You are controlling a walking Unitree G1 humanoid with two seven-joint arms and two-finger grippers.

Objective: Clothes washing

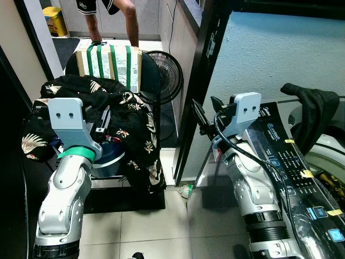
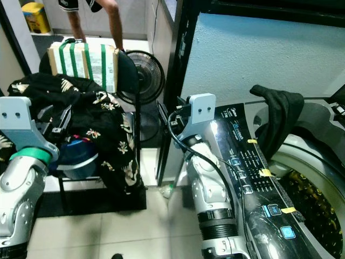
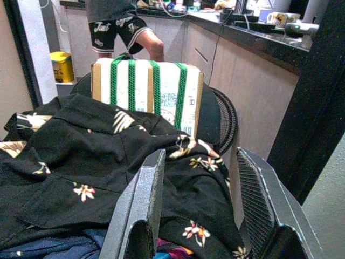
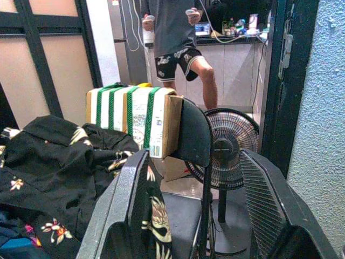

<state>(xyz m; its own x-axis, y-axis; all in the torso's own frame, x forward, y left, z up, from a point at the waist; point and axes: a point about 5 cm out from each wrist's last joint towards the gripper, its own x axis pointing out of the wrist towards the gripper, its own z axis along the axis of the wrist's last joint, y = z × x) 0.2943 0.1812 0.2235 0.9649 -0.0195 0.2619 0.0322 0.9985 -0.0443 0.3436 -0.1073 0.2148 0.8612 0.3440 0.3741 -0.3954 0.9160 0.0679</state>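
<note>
Left gripper (image 3: 197, 216) hovers wide over the floral shirt (image 1: 121, 116); right gripper (image 4: 197, 216) gapes empty beside the washing machine (image 2: 280, 178).

Even indoor light, sharp frames, glare on the washer panel (image 2: 253, 178), shaded floor.

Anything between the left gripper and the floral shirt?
Nothing visible. The open left gripper hangs just above the floral shirt, with only air between them. The box sits behind the shirt, out of the path.
</note>
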